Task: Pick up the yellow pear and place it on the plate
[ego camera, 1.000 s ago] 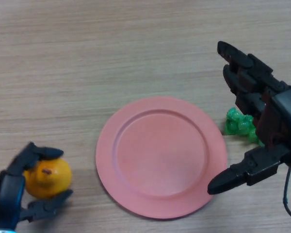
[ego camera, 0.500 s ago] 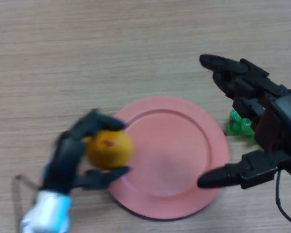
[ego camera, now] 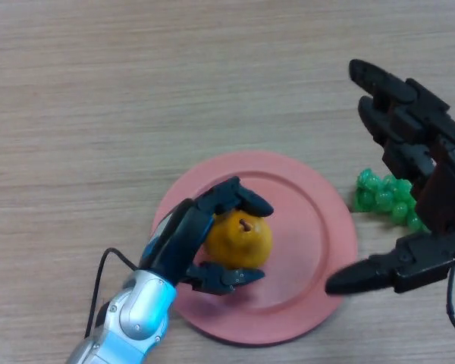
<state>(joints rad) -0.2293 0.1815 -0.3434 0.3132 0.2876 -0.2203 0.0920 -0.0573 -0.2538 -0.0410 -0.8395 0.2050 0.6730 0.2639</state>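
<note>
Between left hand (ego camera: 183,244) fingers (ego camera: 239,199), yellow pear (ego camera: 238,240) over plate (ego camera: 318,220).

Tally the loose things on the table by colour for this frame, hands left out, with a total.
Yellow: 1, the pear, held in the left hand over the plate
Pink: 1, the plate
Green: 1, the bunch of grapes right of the plate, beside the open right hand
Total: 3
</note>
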